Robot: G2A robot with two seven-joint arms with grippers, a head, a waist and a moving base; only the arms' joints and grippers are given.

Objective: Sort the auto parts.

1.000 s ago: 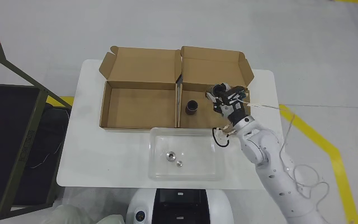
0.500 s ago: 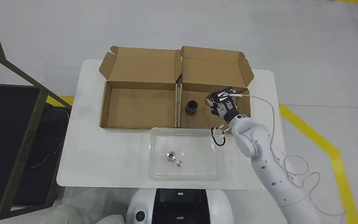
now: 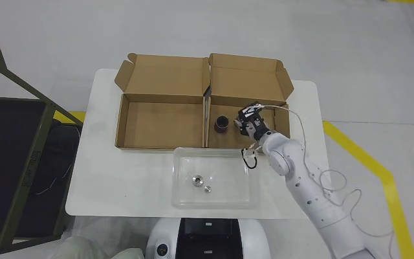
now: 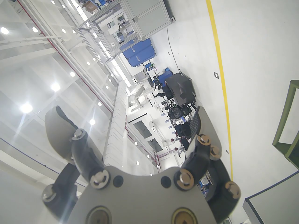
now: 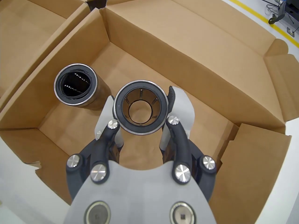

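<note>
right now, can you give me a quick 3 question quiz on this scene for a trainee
1. How many small metal parts lie in the clear plastic tray?
2. True or false: the left gripper is open and holds nothing.
3. The right gripper is shut on one linear bearing. Where does the other linear bearing stand upright?
A. in the clear plastic tray
B. in the right cardboard box
C. in the left gripper

Key: 1 two; 2 true; 3 B.
</note>
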